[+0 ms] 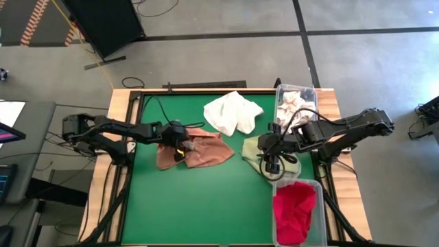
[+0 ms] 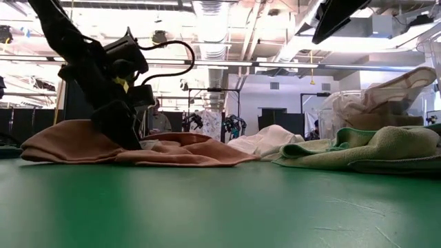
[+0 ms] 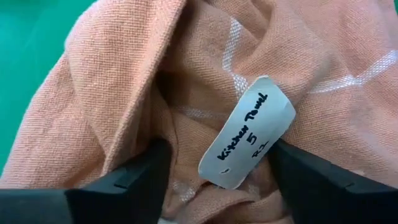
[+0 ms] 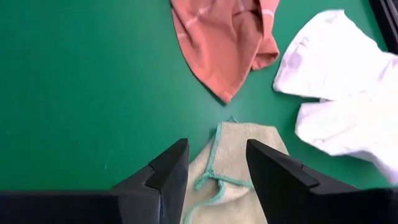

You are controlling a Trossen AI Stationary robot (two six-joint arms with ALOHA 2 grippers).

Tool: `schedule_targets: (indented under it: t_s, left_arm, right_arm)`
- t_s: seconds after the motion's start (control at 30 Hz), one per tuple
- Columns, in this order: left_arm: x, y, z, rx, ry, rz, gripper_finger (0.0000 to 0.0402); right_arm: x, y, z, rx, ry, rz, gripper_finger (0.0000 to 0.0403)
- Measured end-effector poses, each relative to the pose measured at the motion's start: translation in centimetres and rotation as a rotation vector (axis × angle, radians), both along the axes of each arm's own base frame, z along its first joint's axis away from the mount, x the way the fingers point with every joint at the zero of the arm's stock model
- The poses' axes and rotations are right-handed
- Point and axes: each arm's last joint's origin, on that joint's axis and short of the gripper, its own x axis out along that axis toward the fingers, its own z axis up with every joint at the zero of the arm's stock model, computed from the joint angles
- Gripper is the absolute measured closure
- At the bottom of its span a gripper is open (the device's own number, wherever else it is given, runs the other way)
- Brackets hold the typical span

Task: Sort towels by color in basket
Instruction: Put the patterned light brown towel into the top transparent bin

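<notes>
Standing by the table and reading from the left, I see the left gripper [image 1: 180, 146] pressed down onto the rust-orange towel [image 1: 199, 151], which lies crumpled on the green table top [image 1: 199, 206] a little left of centre. Its fingers [image 3: 134, 180] are spread with a fold of the cloth and a white label [image 3: 247, 132] marked "Kitchen Towel" between them; they have not closed on anything yet. I judge it is lined up this way to pinch that raised fold, since a flat cloth gives nothing to grip.

Behind and to the right of it lies the white towel [image 1: 233, 113], loose on the table and just apart from the orange one. It would not hinder a straight lift.

Further right, the right gripper [image 1: 269, 155] hangs over the pale green towel [image 1: 255, 152], fingers [image 4: 168, 171] open and straddling its stitched edge [image 4: 211, 168], which looks like the start of a second pick. That towel sits close beside the bins at the table's right edge.

There, the far clear bin [image 1: 296, 103] holds pale, whitish cloths, and the near clear bin [image 1: 296, 213] holds red towels [image 1: 293, 214]. So three towels are left unsorted. The right arm reaches across between the two bins, and I would watch that it does not knock either rim while lifting.
</notes>
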Motion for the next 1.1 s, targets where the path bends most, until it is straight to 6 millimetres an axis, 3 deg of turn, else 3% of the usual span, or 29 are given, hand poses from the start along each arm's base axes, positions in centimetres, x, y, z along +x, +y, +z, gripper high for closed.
schedule_targets:
  t_s: [0.5, 0.83, 1.1]
  left_arm:
    - [-0.4, -0.2, -0.5, 0.021, 0.016, -0.012, 0.0383]
    - [0.5, -1.0, 0.1, 0.01, -0.043, -0.078, 0.0392]
    - [2.7, -1.5, 2.6, 0.031, -0.143, -0.177, 0.0394]
  right_arm:
    - [0.3, 0.1, 0.2, -0.001, -0.031, 0.012, 0.0202]
    - [0.0, 1.1, 0.2, 0.009, -0.033, 0.044, 0.0202]
    - [-0.5, 2.6, 0.2, 0.017, -0.044, 0.043, 0.0202]
